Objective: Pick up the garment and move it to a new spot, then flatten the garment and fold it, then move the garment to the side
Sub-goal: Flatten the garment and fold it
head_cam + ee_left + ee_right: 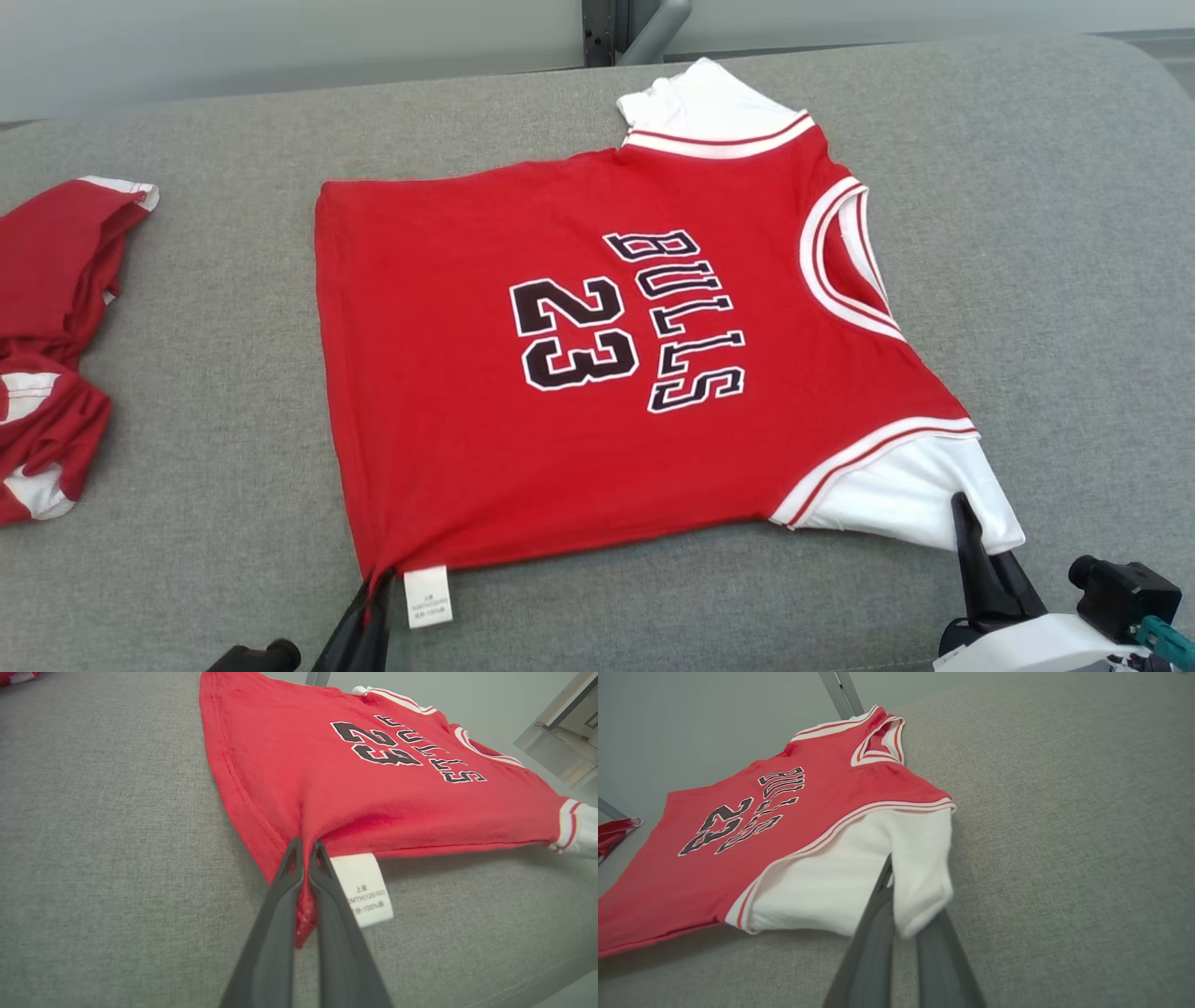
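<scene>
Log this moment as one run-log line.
stage: flatten | left gripper: shut on jersey hem corner | right gripper: shut on white sleeve | jersey: spread front up on cushion

Grey cushion (pixel 205 392) under red jersey (pixel 448 448), crumpled garment (pixel 47 280)

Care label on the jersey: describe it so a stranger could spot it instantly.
On the grey cushioned surface lies a red jersey printed BULLS 23. At its near hem corner, pinched by the left tool, the care label sticks out just beside it. Unlike the white sleeves, it is a small flat rectangle with tiny grey print.
</scene>
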Available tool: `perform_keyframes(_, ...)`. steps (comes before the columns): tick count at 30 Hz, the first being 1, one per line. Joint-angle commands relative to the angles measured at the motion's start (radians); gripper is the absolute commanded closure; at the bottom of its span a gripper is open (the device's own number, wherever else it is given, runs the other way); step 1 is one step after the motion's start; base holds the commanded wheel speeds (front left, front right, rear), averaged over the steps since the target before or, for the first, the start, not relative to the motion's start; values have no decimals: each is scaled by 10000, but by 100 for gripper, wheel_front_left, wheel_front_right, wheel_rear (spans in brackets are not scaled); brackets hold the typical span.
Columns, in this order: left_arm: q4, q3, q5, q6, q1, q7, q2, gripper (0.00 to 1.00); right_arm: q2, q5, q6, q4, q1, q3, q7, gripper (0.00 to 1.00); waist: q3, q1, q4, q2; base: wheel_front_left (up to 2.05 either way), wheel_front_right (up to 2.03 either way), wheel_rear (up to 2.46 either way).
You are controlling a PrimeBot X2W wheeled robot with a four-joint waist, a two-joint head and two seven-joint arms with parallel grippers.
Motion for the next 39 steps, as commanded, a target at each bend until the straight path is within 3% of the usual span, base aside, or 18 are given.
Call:
perform_keyframes(1, 65, -25, 36, 73, 265, -31, 23, 100, -39, -66, -17, 104, 108, -41, 45, 100, -153, 1, -42, -1, 0, 0, 0)
perform_keyframes(12, -346, 93, -360, 82, 134, 576, 270, 100, -33, -82, -17, 60, -387, 225, 458, 100, 14, 1, -154, -1, 0, 0, 0)
perform_keyframes(25, -2423, 438, -1830, 58, -1645, 3731, 1056, 100, -595, 579, -14, -732, -3080, 491, 2003, 100, 1066, 1, 74, -1, 0, 0, 0)
perform_keyframes(31, -1420, 318, -1934, 61, -3018, 4399, 927, 100, -605, 21, -14, 188, -4428, 395, 2348, 100, 1346, 1, 441, -1, 0, 0, 0)
perform_keyframes(39, 582, -668, -1953, -393, -4765, 4553, 726, 100, -597, -958, -14, 1549, -5337, 470, 2317, 100, 1561, 1, 796, -1, 0, 0, 0)
